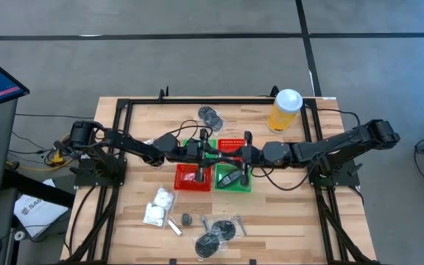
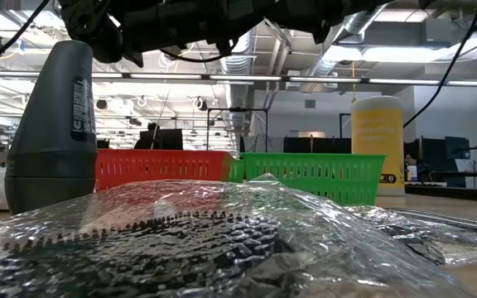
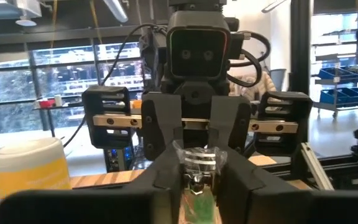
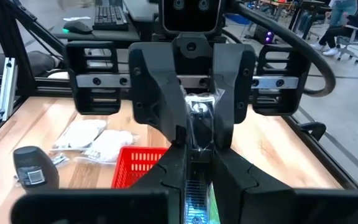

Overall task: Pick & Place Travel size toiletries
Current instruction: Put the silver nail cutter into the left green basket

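Both grippers meet tip to tip above the baskets in the table's middle: my left gripper point(image 1: 213, 152) point(image 3: 197, 190) comes from the left, my right gripper point(image 1: 232, 154) point(image 4: 196, 180) from the right. Each is shut on the same small clear-wrapped toiletry point(image 3: 197, 158) point(image 4: 199, 107), held in the air between them. White puffy packets point(image 1: 159, 206), a thin tube point(image 1: 174, 226) and wrapped dark discs point(image 1: 216, 237) lie flat on the near part of the table. Another wrapped disc point(image 1: 210, 115) lies on the far part. A dark item point(image 1: 230, 179) lies in the green basket point(image 1: 243, 185). My left gripper pinches the wrapped toiletry's near end point(image 3: 196, 182) between its two fingers, level, from the table's left. The toiletry is lifted clear above the baskets. My right gripper pinches the opposite end, where the wrap is crinkled point(image 3: 199, 155), between its two fingers, level, from the table's right.
A red basket point(image 1: 193, 182) and the green one sit side by side under the grippers, with another red basket point(image 1: 232, 142) behind them. A tall yellow cup with a white lid point(image 1: 284, 110) stands at the far right. A small dark bottle-shaped item point(image 2: 56, 124) stands near the table's front.
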Controlling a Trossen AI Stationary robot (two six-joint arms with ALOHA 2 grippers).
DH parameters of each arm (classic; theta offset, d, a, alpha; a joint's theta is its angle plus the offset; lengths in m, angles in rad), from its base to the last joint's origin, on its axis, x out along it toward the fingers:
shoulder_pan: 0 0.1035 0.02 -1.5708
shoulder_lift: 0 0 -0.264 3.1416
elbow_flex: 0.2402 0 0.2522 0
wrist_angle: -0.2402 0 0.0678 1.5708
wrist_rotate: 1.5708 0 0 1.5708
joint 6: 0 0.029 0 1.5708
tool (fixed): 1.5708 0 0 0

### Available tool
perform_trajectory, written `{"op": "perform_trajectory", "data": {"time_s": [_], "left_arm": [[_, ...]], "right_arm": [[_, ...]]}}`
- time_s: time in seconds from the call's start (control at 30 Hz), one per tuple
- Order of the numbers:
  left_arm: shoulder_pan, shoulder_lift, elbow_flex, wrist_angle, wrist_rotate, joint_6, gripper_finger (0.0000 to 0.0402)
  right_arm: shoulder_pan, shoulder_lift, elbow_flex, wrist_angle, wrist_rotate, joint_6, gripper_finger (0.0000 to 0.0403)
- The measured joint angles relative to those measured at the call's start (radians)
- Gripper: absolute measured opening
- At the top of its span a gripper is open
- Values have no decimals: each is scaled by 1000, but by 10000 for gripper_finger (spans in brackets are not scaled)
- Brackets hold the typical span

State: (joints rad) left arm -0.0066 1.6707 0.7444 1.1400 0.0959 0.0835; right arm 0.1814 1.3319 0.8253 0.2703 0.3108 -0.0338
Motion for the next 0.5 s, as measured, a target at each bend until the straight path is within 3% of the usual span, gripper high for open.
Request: {"op": "perform_trajectory", "data": {"time_s": [0.5], "left_arm": [[3, 0, -1, -15, 17, 12, 48]], "right_arm": [[0, 0, 0, -8, -2, -15, 70]]}}
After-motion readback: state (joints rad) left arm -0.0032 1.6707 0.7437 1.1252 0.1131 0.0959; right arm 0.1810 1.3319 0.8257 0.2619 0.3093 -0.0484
